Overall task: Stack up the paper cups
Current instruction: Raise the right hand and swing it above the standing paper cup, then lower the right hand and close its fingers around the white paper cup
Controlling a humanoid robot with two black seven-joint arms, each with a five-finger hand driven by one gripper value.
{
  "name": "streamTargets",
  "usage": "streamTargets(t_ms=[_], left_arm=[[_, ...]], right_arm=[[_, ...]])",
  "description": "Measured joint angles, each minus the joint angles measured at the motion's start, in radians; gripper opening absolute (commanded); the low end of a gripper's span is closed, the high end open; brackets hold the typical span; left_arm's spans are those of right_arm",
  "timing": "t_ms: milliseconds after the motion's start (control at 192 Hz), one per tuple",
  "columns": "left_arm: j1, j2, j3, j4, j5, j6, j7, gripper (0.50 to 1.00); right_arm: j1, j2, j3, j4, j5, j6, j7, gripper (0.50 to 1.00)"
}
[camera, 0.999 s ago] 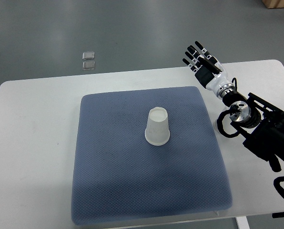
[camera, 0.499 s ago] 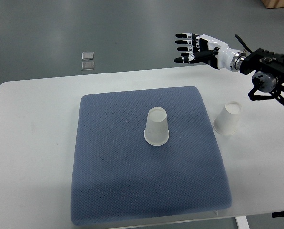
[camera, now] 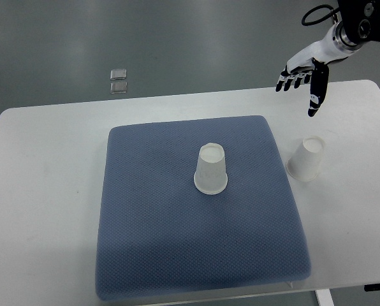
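One white paper cup (camera: 210,169) stands upside down near the middle of the blue mat (camera: 152,242). A second white paper cup (camera: 305,159) stands upside down on the white table, just off the mat's right edge. My right hand (camera: 303,81) hangs in the air above the table's back right, fingers spread and pointing down, holding nothing. It is well above and behind the second cup, apart from it. The left arm does not show.
The white table (camera: 43,191) carries the mat. Two small clear squares (camera: 118,80) lie on the grey floor beyond the table's far edge. A brown box corner (camera: 372,5) at the top right is hidden by my right arm.
The right arm has swung up and back toward the top right corner, uncovering the second cup; the hand turned from pointing left to fingers down. Both cups stayed put.
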Motion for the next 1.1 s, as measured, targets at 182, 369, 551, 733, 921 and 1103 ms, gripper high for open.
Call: streamTargets(t_ms=[182, 369, 551, 733, 921, 1103], left_arm=[[0.0, 0.0, -0.001, -0.011, 0.0, 0.0, 0.0, 1.0], [0.0, 0.0, -0.002, -0.012, 0.0, 0.0, 0.0, 1.0], [0.0, 0.0, -0.002, -0.012, 0.0, 0.0, 0.0, 1.0], [0.0, 0.0, -0.002, -0.008, 0.0, 0.001, 0.0, 1.0], [0.0, 0.0, -0.002, -0.009, 0.0, 0.002, 0.001, 1.0], [0.001, 0.0, -0.003, -0.009, 0.0, 0.002, 0.001, 1.0]], right_arm=[[0.143, -0.002, -0.055, 0.125, 0.035, 0.052, -0.015, 0.926], [0.248, -0.017, -0.106, 0.234, 0.096, 0.057, -0.032, 0.926], [0.276, -0.014, -0.116, 0.26, 0.133, 0.042, -0.041, 0.926], [0.224, 0.0, -0.141, 0.253, 0.134, -0.075, -0.076, 0.924], [0.092, 0.0, -0.142, 0.211, 0.138, -0.206, -0.108, 0.924], [-0.034, -0.002, -0.132, 0.162, 0.138, -0.266, -0.114, 0.924]])
